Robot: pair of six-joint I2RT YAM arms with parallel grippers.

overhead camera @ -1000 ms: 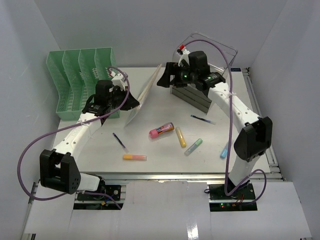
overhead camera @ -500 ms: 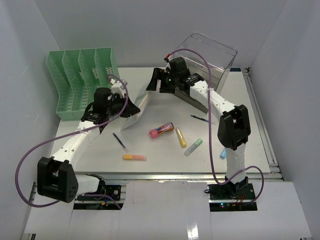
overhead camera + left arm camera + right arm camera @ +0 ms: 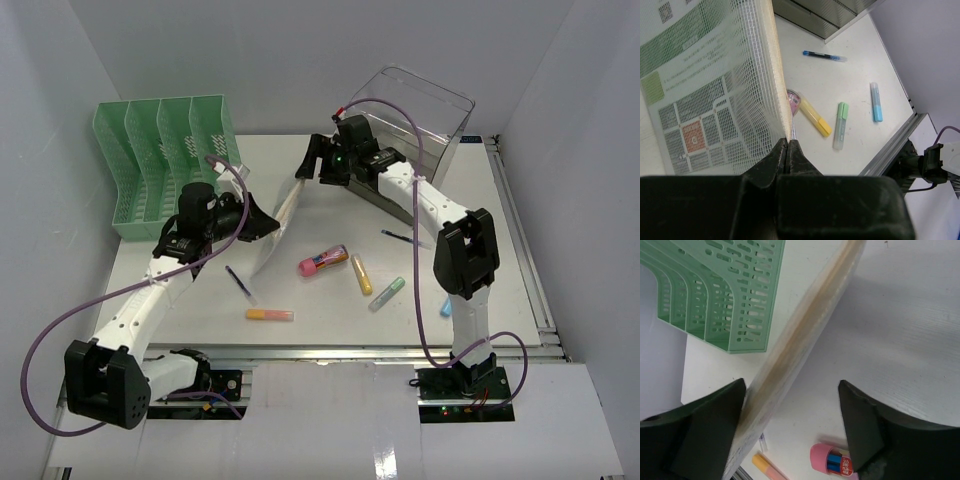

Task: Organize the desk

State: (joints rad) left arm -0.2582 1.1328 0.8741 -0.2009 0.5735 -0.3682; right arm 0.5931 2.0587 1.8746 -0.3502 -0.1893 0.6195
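Desk: large flat white rectangular desk [image 3: 320, 325], alu rail at front edge, lies under both arms.
Far L on it: 1 green slotted plastic file rack [image 3: 160, 160], 4 slots.
Far R: 1 clear plastic drawer box [image 3: 430, 115].
Centre-L: 1 translucent mesh document pouch [image 3: 268, 248], printed sheet inside, tilted up on edge.
L gripper [image 3: 788, 145]: pinched tight on pouch edge.
R gripper [image 3: 790, 425]: straddles pouch's upper edge. Fingers [image 3: 862, 432] apart; one is against pouch, other has a gap, so not clamped.
Loose on desk, front-centre:
- 4 highlighters: orange highlighter [image 3: 270, 314], yellow highlighter [image 3: 360, 274], green highlighter [image 3: 387, 293], blue highlighter [image 3: 447, 303]
- 1 pink cylindrical case [image 3: 323, 261], just beside yellow one
- 2 pens: blue pen nr pouch [image 3: 240, 283], blue pen nr drawer box [image 3: 405, 238]
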